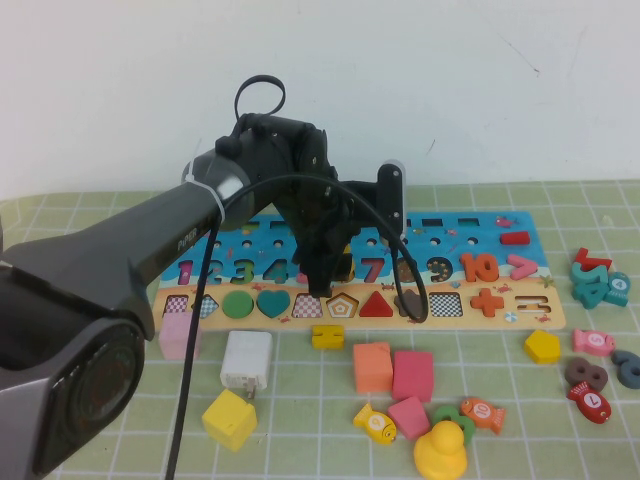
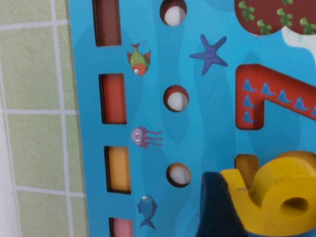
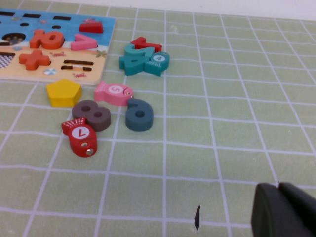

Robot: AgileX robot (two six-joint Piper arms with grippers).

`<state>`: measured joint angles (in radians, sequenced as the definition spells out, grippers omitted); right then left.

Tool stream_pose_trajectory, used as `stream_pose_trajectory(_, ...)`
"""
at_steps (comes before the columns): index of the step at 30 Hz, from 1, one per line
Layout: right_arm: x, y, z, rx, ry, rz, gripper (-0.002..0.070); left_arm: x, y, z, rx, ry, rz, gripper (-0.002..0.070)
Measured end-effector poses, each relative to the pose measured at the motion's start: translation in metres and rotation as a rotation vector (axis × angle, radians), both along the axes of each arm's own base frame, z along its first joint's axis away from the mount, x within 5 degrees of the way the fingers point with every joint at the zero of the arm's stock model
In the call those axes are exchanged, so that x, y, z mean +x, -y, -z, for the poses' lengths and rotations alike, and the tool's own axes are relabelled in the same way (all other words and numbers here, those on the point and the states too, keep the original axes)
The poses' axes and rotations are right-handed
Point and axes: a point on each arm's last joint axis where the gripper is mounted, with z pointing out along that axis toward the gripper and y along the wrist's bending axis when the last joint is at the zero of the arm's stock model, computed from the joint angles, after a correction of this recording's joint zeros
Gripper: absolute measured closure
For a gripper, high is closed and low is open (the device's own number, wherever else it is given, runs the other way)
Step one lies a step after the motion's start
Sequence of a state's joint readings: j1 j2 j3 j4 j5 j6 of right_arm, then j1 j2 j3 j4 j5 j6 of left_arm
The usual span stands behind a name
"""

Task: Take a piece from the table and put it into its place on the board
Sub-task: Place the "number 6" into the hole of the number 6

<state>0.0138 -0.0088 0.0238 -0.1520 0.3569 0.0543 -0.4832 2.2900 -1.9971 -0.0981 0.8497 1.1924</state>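
The board [image 1: 520, 262] lies across the middle of the green mat, with its digit row and its row of shapes. My left gripper [image 1: 322, 278] reaches down over the board between the 5 and the red 7 [image 2: 266, 98]. In the left wrist view one dark finger [image 2: 217, 212] presses against the yellow piece [image 2: 276, 197], a numeral 6, held just above the blue board [image 2: 207, 128] with a brown cut-out [image 2: 246, 165] showing behind it. In the high view the arm hides part of the piece. My right gripper [image 3: 284, 212] is shut and empty over bare mat, right of the board.
Loose pieces lie in front of the board: a white block [image 1: 246, 360], a yellow cube [image 1: 229, 419], orange [image 1: 372, 367] and pink [image 1: 412, 375] blocks, a yellow duck [image 1: 440, 452], a yellow pentagon [image 1: 541, 346]. Teal numerals [image 1: 598, 280] and fish pieces lie at the right.
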Motion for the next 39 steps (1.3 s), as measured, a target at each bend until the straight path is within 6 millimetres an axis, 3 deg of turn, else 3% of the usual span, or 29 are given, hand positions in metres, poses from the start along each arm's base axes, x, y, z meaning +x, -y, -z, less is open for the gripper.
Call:
stream_pose_trajectory(18, 0.000, 0.000, 0.000, 0.000, 0.000, 0.000, 0.0678, 0.000, 0.000, 0.001, -0.016, -0.027, -0.057, 0.0314)
stream_pose_trajectory(30, 0.000, 0.000, 0.000, 0.000, 0.000, 0.000, 0.0678, -0.008, 0.012, -0.001, -0.030, -0.044, -0.052, 0.0221)
stream_pose_trajectory(39, 0.000, 0.000, 0.000, 0.000, 0.000, 0.000, 0.0678, -0.010, 0.008, -0.013, -0.010, -0.027, -0.048, 0.0210)
